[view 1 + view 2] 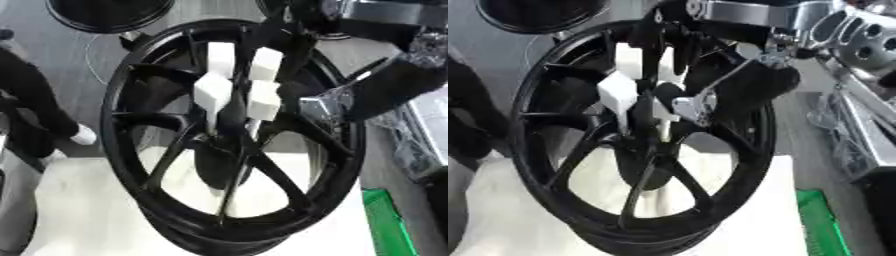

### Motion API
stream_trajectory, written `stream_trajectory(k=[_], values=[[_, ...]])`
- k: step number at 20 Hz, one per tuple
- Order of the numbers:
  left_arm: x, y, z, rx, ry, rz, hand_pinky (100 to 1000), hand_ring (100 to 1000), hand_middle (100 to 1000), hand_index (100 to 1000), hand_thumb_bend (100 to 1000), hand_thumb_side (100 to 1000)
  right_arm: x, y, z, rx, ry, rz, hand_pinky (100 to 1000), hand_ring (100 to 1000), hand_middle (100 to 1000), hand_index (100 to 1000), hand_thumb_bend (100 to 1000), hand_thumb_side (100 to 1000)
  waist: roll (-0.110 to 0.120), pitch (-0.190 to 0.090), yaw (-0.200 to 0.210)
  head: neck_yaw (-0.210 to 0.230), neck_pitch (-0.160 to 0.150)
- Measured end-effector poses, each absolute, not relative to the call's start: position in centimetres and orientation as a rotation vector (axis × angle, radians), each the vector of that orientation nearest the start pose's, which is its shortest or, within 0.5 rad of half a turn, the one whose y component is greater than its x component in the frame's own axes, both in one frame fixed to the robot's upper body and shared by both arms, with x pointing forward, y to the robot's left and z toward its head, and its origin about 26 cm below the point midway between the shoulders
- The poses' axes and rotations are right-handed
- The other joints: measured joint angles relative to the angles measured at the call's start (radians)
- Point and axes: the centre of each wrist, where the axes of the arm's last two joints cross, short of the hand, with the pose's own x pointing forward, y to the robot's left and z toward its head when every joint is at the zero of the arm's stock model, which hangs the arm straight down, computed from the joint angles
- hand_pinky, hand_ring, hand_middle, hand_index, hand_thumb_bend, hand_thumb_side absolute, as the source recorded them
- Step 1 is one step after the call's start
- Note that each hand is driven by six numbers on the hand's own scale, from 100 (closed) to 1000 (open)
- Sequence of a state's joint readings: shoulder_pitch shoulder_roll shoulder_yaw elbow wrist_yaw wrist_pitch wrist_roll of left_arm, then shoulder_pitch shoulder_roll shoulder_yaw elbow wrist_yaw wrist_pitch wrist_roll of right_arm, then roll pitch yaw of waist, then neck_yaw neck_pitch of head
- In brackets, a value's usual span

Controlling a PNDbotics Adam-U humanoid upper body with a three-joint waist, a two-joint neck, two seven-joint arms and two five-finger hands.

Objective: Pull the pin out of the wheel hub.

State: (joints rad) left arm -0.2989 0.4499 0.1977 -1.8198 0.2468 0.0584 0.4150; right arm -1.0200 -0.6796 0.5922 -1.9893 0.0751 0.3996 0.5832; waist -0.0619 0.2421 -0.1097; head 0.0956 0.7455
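Note:
A black spoked wheel (131,150) lies flat on the white table (79,210), its hub (229,145) facing up. My right arm comes in from the upper right. My right hand (236,85), black, hangs over the hub with the fingers pointing left. A thin pale pin (664,131) sticks up from the hub, and the fingers and thumb are open near its upper end. A white block caps the pin's top. My left hand shows in neither view.
A second black wheel (109,15) sits past the table at the upper left. A green object (385,220) sits past the table's right edge. Metal and plastic-wrapped equipment (429,125) stands along the right side.

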Motion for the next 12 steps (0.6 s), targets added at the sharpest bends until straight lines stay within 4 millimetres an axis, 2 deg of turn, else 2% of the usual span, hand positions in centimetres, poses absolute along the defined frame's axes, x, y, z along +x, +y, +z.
stream_trajectory(k=[5, 7, 10, 12], values=[[31.66, 34.49, 19.59, 0.440, -2.106, 0.305, 623, 765, 725, 774, 149, 724, 28.52, -12.75, 32.59, -0.226, -1.739, 1.831, 655, 623, 669, 836, 171, 189, 0.000, 0.001, 0.001, -0.004, 0.000], [31.64, 34.46, 19.64, 0.439, -2.108, 0.303, 622, 765, 724, 773, 149, 723, 28.60, -12.68, 32.44, -0.232, -1.735, 1.834, 657, 625, 666, 833, 170, 203, 0.001, 0.003, 0.002, -0.006, 0.000], [31.63, 34.45, 19.67, 0.438, -2.108, 0.303, 622, 764, 722, 773, 149, 723, 28.95, -12.79, 32.11, -0.251, -1.723, 1.835, 613, 625, 626, 822, 178, 203, 0.001, 0.005, 0.005, -0.009, 0.000], [31.63, 34.44, 19.68, 0.438, -2.109, 0.302, 622, 763, 720, 772, 149, 723, 29.15, -12.88, 31.92, -0.266, -1.721, 1.835, 627, 640, 631, 827, 173, 215, 0.001, 0.005, 0.005, -0.009, 0.000]])
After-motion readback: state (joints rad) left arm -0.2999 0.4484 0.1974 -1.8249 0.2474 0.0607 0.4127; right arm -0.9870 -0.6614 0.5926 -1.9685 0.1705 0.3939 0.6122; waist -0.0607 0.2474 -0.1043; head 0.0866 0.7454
